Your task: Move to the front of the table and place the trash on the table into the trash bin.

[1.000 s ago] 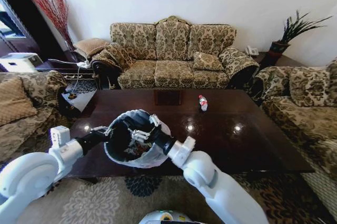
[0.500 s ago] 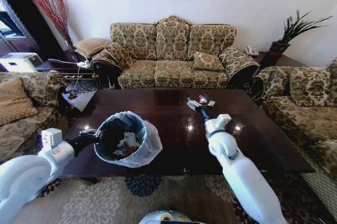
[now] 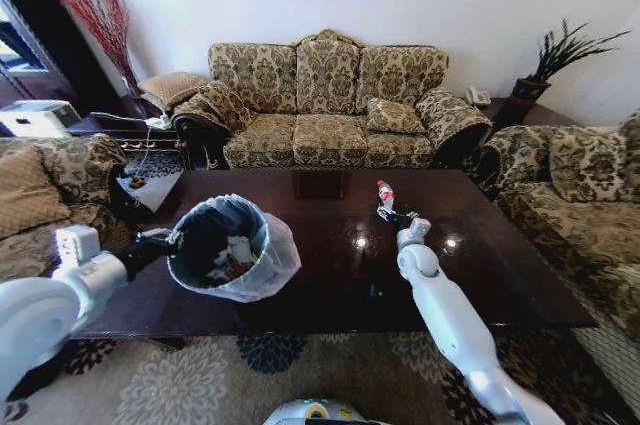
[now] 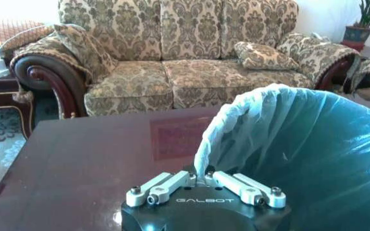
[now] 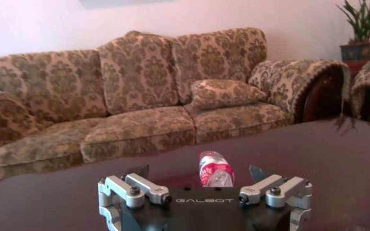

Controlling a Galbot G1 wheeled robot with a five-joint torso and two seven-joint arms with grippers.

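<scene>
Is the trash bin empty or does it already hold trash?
Not empty: the trash bin, held at its rim by the left claw, holds white paper wads and wrappers at the bottom.

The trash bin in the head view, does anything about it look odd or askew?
Yes. The round black trash bin with the white bag liner is tilted, mouth facing the camera, held at its rim by the left gripper over the dark glossy table.

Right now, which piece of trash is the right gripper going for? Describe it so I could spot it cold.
On the dark wooden coffee table, toward the sofa side, lies a clear plastic bottle with a red label. The open right gripper sits just before it, and it is the lone loose item on the tabletop.
</scene>
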